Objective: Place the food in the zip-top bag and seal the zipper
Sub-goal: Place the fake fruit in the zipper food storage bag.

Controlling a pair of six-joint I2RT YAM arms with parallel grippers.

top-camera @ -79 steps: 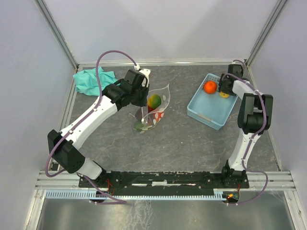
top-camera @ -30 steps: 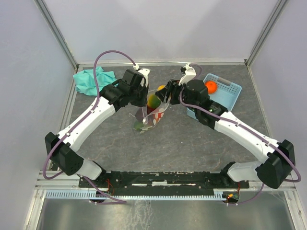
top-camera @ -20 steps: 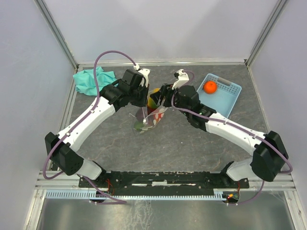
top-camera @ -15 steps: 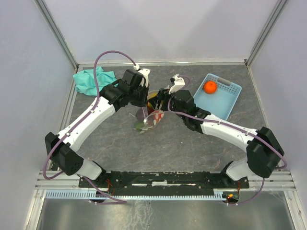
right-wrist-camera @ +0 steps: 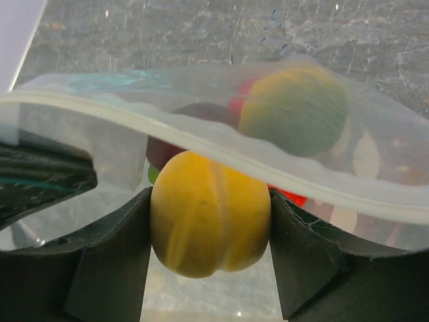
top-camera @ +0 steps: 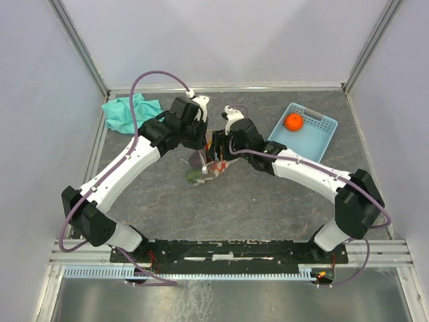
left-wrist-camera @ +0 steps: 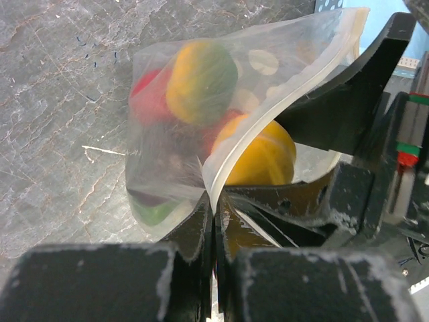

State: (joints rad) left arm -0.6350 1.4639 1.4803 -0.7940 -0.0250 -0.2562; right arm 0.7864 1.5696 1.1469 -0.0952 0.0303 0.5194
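Left end effector (left-wrist-camera: 213,209), closed, pinches rim of clear dotted plastic zip-top bag (left-wrist-camera: 167,127) to hold mouth open. Right end effector (right-wrist-camera: 210,231) grips yellow glossy toy fruit (right-wrist-camera: 209,208) at the mouth, prob. ready for drop.

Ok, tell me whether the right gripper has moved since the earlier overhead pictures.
Yes. The right gripper has swung left, from the blue basket to the zip-top bag, holding a yellow fruit.
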